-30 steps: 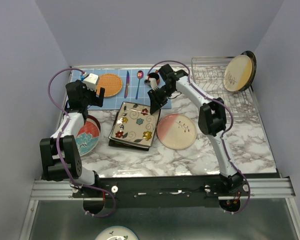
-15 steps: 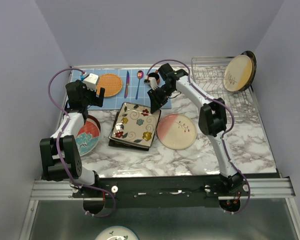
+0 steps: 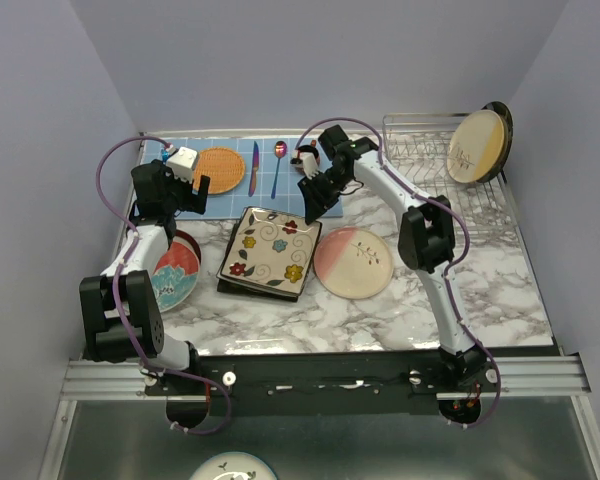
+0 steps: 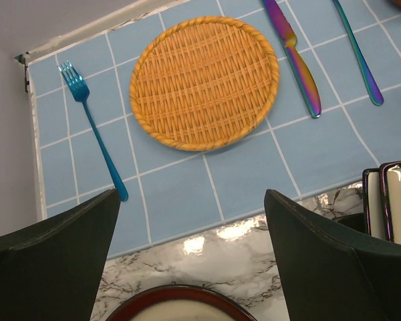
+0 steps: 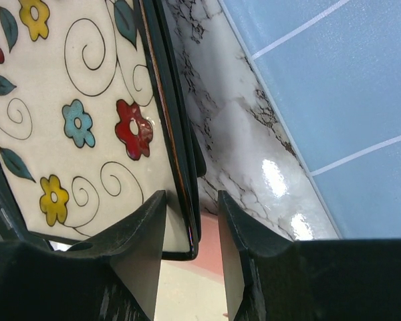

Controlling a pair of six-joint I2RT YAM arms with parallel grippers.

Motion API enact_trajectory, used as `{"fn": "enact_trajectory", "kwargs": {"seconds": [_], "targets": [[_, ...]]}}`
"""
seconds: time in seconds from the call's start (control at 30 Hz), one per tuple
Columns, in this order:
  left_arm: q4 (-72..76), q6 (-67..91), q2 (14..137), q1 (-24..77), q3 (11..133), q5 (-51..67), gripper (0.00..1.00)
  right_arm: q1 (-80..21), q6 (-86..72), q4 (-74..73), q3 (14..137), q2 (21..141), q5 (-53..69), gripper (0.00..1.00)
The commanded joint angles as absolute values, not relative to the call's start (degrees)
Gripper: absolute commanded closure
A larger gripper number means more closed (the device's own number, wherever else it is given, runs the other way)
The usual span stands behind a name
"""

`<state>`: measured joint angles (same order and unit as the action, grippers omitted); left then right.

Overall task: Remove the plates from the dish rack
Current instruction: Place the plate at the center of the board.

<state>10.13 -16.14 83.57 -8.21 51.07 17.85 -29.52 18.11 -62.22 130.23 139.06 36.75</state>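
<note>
Seven plates are easy to count. Two stand on edge in the dish rack (image 3: 420, 140), which is made of thin shiny wire and sits at the far right of the bench (image 3: 500, 290). The front one is a round cream plate (image 3: 475, 147), and a round dark plate (image 3: 503, 115) is right behind it.

At least five plates are out on the bench. Three are square and lie in one pile. The flowered plate (image 3: 265, 245) is on top, with swirls and red, blue and yellow flowers, and two more square plates are under it. One round pink plate (image 3: 353, 262) lies just beside the pile on its right. One round red and teal plate (image 3: 175, 272) lies on the left, partly under the left arm. A bit of one more round plate (image 3: 230, 468) peeks in at the bottom edge, lower than the bench.

The right fingers (image 5: 134, 247) are part open, close to the rim of the flowered plate. The left fingers (image 4: 53, 254) are spread wide with nothing between them, above the edge of the blue tiled mat (image 4: 240, 174).

On that mat lie one round orange woven mat (image 4: 204, 80), one blue fork (image 4: 93, 127), one shiny rainbow knife (image 4: 294, 57) and one spoon (image 3: 278, 165). One small dark red cup (image 3: 302, 157) sits by the right arm. The bench top looks like white marble with grey veins.
</note>
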Motion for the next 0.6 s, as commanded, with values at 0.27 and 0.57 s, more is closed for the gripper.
{"fn": "enact_trajectory", "kwargs": {"seconds": [0.27,0.57], "targets": [[9.58,-16.26,81.91,-8.44,50.10,19.69,0.02,-29.36,19.34,-61.44,130.17,134.04,29.81,0.56],[9.32,-14.77,80.60,-8.44,49.04,21.18,0.02,-29.09,18.11,-59.33,127.63,127.80,19.53,0.56]]}}
